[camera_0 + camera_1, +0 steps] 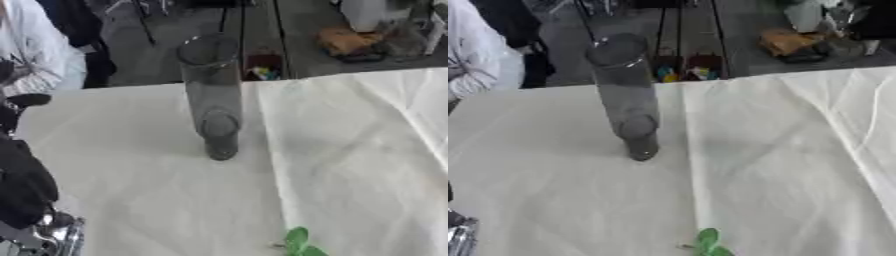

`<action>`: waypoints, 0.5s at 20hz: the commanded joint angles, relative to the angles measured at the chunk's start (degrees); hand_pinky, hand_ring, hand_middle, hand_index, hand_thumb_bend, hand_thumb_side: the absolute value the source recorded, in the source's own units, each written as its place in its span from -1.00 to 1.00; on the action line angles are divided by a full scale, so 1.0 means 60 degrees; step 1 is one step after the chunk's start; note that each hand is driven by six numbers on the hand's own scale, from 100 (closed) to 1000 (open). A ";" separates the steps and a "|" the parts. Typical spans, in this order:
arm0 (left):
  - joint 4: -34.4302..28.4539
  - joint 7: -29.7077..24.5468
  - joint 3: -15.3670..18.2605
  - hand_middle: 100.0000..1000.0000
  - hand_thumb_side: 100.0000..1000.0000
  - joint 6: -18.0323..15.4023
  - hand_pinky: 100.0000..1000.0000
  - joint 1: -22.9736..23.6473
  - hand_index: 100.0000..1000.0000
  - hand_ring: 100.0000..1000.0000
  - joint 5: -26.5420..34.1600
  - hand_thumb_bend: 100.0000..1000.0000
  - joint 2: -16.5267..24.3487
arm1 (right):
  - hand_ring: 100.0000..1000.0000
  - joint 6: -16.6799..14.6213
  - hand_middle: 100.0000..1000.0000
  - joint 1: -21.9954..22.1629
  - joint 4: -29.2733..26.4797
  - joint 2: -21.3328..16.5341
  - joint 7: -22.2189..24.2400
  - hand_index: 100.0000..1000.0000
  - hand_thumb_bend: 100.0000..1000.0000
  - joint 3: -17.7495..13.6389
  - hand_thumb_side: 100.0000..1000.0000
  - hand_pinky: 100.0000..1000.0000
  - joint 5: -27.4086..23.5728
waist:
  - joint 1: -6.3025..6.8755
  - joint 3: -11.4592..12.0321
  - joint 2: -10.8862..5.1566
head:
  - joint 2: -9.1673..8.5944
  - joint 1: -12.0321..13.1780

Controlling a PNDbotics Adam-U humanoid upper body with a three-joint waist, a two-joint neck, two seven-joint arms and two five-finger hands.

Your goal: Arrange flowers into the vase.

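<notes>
Fingers cannot be told; the clear vase (213, 95) stands upright on the creased white tablecloth (350, 150), green leaves (298, 243) near its front edge.

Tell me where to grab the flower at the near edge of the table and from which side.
Only green leaves and a short piece of stem show; the bloom lies out of view. Likely pinch the stem just below the leaves, coming from above, since it seems to lie flat on the white cloth, well in front of the vase.

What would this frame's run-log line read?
vase: upright, empty, on white cloth | green leaves: near edge, outside vase | left arm: lower left, hand partly in view | right hand: unseen | no flower placed yet
</notes>
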 commanded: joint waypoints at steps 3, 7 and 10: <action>-0.0163 -0.0072 -0.0098 0.40 0.92 -0.0020 -0.11 -0.0100 0.57 0.46 0.0061 -0.75 0.0165 | -0.80 0.0417 -1.00 -0.1155 0.0528 0.0711 -0.0567 -1.00 -1.00 -0.0020 -1.00 -1.00 -0.1148 | -0.0115 0.0142 -0.0194 | -0.0081 -0.0221; -0.0163 -0.0110 -0.0149 0.40 0.92 -0.0022 -0.11 -0.0115 0.57 0.46 0.0113 -0.75 0.0172 | -0.82 0.0400 -1.00 -0.1820 0.0970 0.1207 -0.0943 -1.00 -1.00 -0.0043 -1.00 -1.00 -0.1895 | -0.0187 0.0325 -0.0124 | -0.0156 -0.0455; -0.0163 -0.0128 -0.0178 0.40 0.92 -0.0026 -0.12 -0.0140 0.57 0.46 0.0139 -0.75 0.0189 | -0.83 0.0229 -1.00 -0.2218 0.1261 0.1460 -0.1114 -0.99 -1.00 -0.0023 -1.00 -1.00 -0.2147 | -0.0244 0.0420 -0.0064 | -0.0220 -0.0574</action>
